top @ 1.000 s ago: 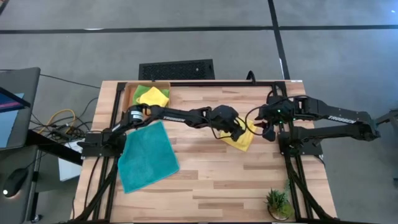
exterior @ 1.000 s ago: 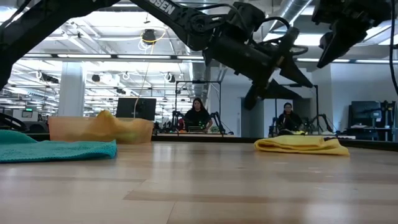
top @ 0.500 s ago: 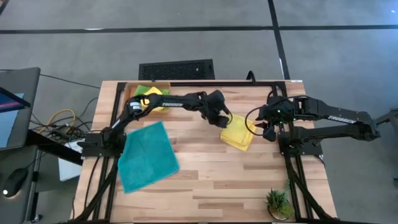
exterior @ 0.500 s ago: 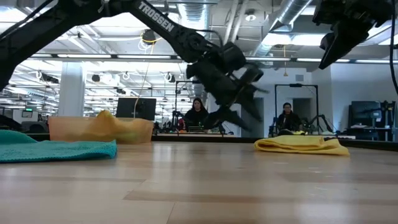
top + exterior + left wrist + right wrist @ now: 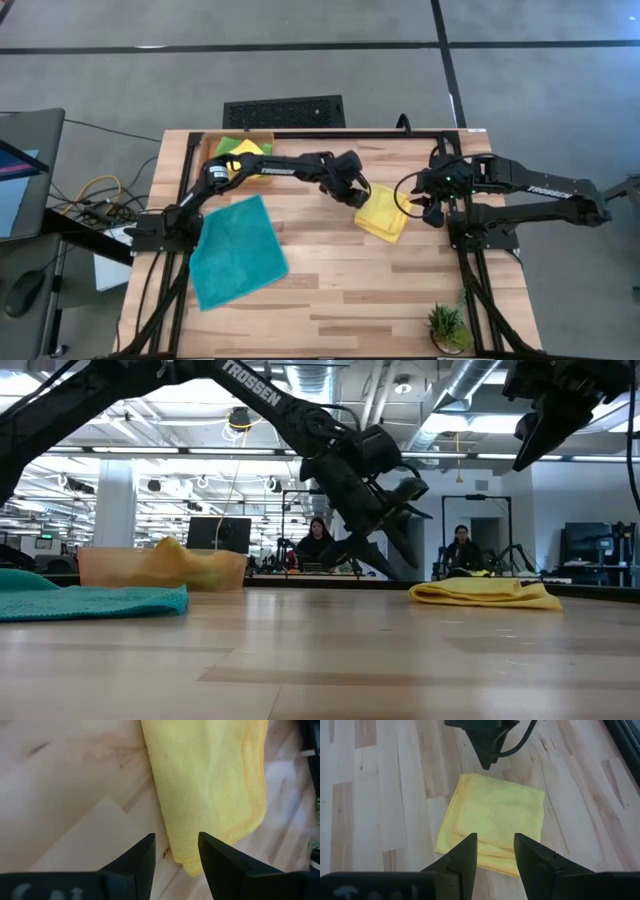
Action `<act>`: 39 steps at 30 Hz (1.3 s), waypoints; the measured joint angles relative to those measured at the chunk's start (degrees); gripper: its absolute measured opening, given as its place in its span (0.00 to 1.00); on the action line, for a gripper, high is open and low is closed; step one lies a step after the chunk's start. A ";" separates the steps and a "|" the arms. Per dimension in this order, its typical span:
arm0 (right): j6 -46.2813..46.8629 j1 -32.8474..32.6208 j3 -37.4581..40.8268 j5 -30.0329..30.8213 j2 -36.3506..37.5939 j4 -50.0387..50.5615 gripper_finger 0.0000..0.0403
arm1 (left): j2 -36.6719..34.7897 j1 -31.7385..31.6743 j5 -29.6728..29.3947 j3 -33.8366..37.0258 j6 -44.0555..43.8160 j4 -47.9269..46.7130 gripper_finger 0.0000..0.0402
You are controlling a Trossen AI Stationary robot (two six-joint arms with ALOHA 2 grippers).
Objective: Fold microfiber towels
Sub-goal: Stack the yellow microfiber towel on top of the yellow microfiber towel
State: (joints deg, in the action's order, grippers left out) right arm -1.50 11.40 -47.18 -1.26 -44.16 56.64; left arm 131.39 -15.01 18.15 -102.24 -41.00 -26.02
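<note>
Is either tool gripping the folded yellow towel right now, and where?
Neither. The left tool and the right tool are both open and empty, raised above the folded yellow towel, which lies free on the table.

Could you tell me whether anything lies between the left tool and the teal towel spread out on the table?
Nothing visible does: only bare table separates the left tool from the teal towel.

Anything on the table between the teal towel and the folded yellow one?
No, only bare wood between the teal towel and the folded yellow towel, per the high view.
</note>
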 joint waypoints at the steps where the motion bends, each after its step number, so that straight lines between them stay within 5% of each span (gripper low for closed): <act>1: 0.00 0.00 0.00 -0.01 0.00 0.00 0.38 | 0.68 0.10 0.03 -0.05 -0.24 0.75 0.35; 8: 0.02 0.00 0.00 -0.01 0.00 -0.04 0.38 | 5.68 0.49 8.51 -0.27 -4.99 7.49 0.35; 22: 0.00 0.00 0.00 0.01 -0.01 0.32 0.38 | 6.21 1.92 5.65 -0.02 -9.00 12.85 0.34; 31: 0.00 0.00 0.00 0.01 -0.02 0.33 0.38 | 6.25 3.37 2.97 -0.02 -3.38 12.35 0.03; 39: 0.00 0.00 0.00 0.03 -0.02 0.35 0.38 | 3.78 3.53 3.26 0.15 0.47 7.87 0.01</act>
State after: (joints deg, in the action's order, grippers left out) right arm -1.50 11.40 -47.18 -1.23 -44.18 56.99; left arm 135.17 -11.48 21.41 -102.09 -40.53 -18.15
